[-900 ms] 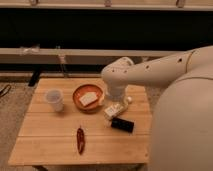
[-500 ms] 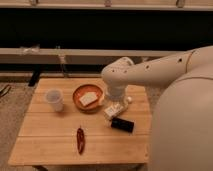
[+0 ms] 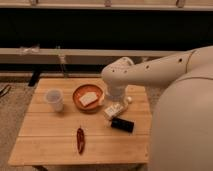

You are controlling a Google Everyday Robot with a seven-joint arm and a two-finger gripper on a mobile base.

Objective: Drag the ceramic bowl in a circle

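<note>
the gripper point(image 3: 113, 108) hangs at the end of the white arm point(image 3: 150, 73), which reaches in from the right and bends down over the far right part of the wooden table point(image 3: 50, 150). it appears just beside the right edge of the ceramic bowl point(image 3: 77, 95), close enough in view that i can't say if it touches the rim. from where i stand i cannot tell whether it is clamped on anything or loose.

the ceramic bowl rests on the table's back half, a bit left of the middle, upright, with a pale flat piece point(image 3: 88, 98) lying inside it. just in front of the gripper, towards the near right, a small black object point(image 3: 122, 124) lies flat on the wood.

left of the bowl, near it but apart, stands a translucent whitish cup point(image 3: 54, 99), upright. nearer the front edge, roughly below the bowl, a red chili pepper point(image 3: 80, 139) lies lengthwise, well apart from the rest.

the robot's big pale body point(image 3: 185, 130) fills the right side.
</note>
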